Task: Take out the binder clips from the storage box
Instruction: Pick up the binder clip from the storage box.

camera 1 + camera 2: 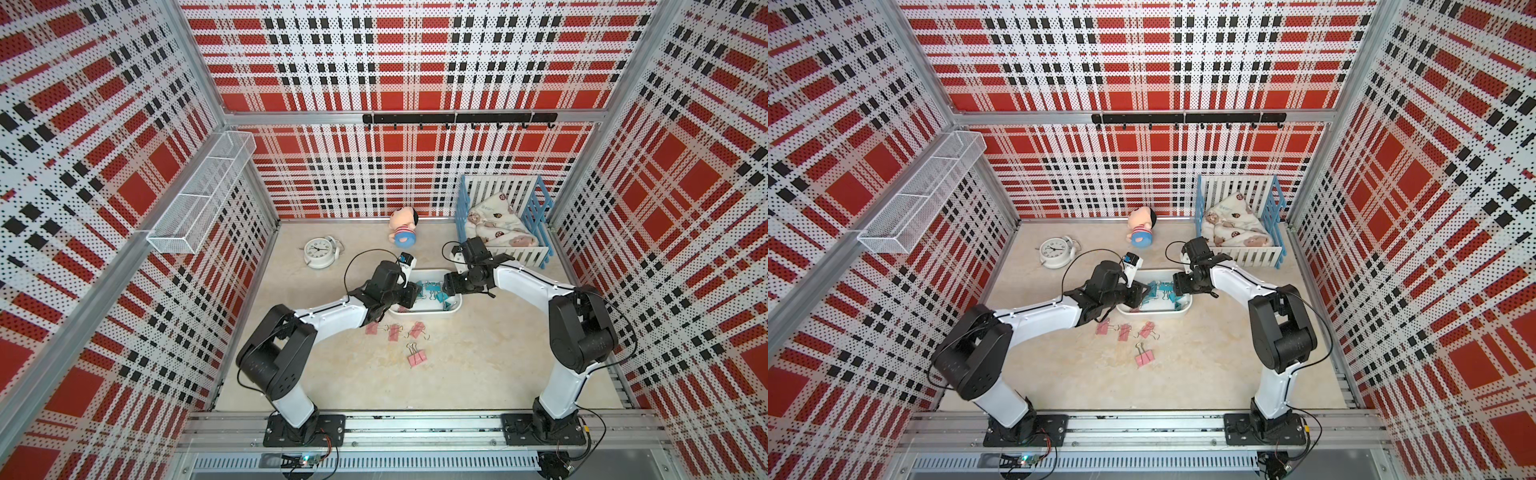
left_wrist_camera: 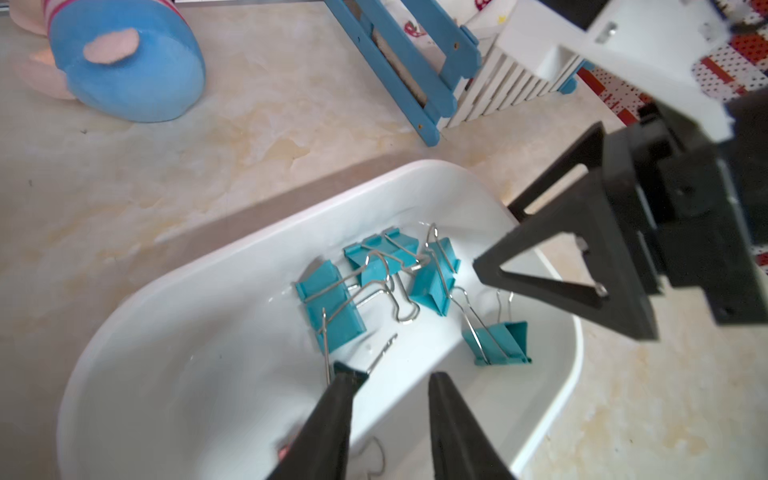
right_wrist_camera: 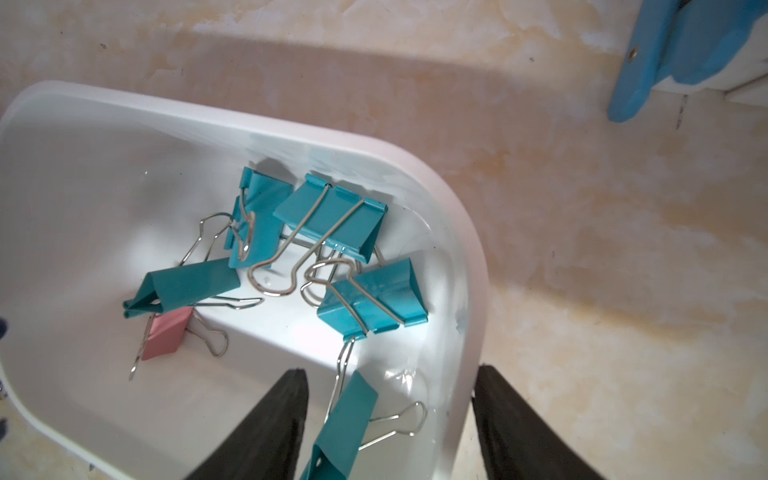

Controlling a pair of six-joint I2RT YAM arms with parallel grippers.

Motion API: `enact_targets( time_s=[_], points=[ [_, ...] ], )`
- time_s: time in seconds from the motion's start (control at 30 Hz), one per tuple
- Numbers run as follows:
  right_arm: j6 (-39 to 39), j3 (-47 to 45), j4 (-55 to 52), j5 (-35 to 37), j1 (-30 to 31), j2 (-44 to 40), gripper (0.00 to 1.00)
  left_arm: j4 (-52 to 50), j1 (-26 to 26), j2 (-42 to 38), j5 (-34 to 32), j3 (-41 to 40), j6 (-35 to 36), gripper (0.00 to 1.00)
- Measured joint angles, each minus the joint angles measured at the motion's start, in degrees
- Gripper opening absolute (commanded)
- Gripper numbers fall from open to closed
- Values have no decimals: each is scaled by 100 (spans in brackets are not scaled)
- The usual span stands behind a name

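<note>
Tabletop (image 1: 478, 365) beige-marbled, walls (image 1: 415, 62) red plaid

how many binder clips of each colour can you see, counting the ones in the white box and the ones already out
teal binder clips: 5, all in the storage box
pink binder clips: 5, with 4 out on the table and 1 in the box
total: 10 visible; any under the left arm would be hidden
</note>
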Motion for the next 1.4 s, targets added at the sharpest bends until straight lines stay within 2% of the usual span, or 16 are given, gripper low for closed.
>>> enact_targets(
  time_s=[0.73,1.03,1.4],
  points=[
    [0,-37,26,-20,-17,0,70,-1228,-264,1641,-800,2149,376,41],
    [0,-59,48,-22,-17,0,70,-1449,-302,1738,-1014,2247,398,41],
    [2,-59,48,-31,-17,0,70,-1545,-323,2057,-1104,2317,400,32]
  ],
)
